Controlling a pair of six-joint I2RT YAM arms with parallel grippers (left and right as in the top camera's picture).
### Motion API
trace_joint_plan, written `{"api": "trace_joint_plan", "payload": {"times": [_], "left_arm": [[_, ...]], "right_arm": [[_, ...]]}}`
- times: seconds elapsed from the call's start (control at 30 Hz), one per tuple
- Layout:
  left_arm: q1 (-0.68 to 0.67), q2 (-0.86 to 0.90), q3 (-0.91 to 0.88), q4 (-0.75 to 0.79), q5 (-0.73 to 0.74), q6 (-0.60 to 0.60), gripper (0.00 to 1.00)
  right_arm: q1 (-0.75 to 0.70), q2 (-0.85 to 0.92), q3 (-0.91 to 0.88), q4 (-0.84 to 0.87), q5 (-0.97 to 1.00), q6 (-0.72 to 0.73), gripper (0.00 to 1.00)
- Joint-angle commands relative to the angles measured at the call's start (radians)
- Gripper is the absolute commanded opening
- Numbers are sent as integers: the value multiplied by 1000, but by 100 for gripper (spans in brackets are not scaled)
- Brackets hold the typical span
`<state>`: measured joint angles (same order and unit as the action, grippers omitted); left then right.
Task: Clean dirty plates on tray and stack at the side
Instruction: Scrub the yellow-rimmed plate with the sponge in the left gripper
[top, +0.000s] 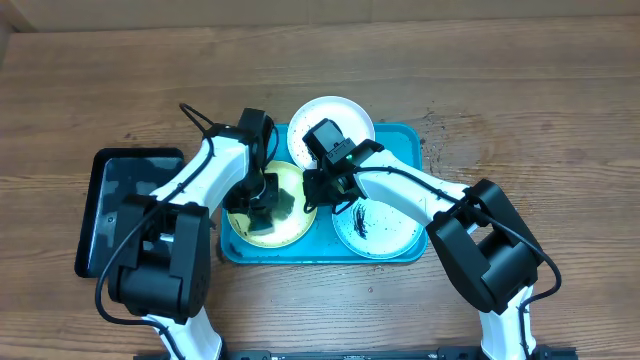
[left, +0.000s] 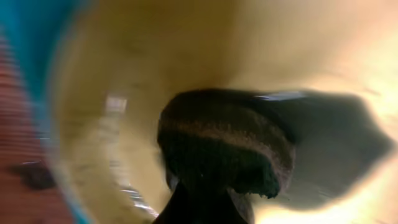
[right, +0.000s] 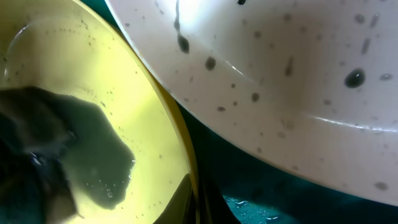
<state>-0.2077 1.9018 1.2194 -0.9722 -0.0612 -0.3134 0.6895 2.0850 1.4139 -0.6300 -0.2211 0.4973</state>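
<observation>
Three plates lie in the turquoise tray: a white plate at the back, a yellow-green plate at the front left, and a white plate with black smears at the front right. My left gripper is shut on a dark sponge and presses it onto the yellow-green plate. My right gripper is shut on that plate's right rim, one finger on each side. The speckled white plate overhangs in the right wrist view.
A smaller black tray lies on the wooden table left of the turquoise tray. Black specks lie on the table by the tray's back right corner. Wet tray floor shows beside the yellow-green plate.
</observation>
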Motion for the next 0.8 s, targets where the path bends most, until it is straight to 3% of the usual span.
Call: {"api": "trace_joint_plan", "payload": {"times": [0.0, 0.1, 0.3, 0.4, 0.6, 0.77], "left_arm": [[43, -10, -12, 5, -277, -64, 4], [57, -10, -5, 14, -332, -83, 4], [56, -10, 77, -8, -288, -73, 4], [56, -12, 141, -29, -116, -21, 4], [55, -11, 193, -1, 399, 91, 4], [35, -10, 134, 24, 425, 92, 4]], "right_arm": [[2, 4, 29, -3, 11, 0, 4], [2, 4, 29, -3, 11, 0, 4], [2, 4, 29, -3, 11, 0, 4], [2, 4, 29, -3, 11, 1, 4], [2, 4, 29, -3, 10, 1, 4], [2, 4, 29, -3, 10, 1, 4]]}}
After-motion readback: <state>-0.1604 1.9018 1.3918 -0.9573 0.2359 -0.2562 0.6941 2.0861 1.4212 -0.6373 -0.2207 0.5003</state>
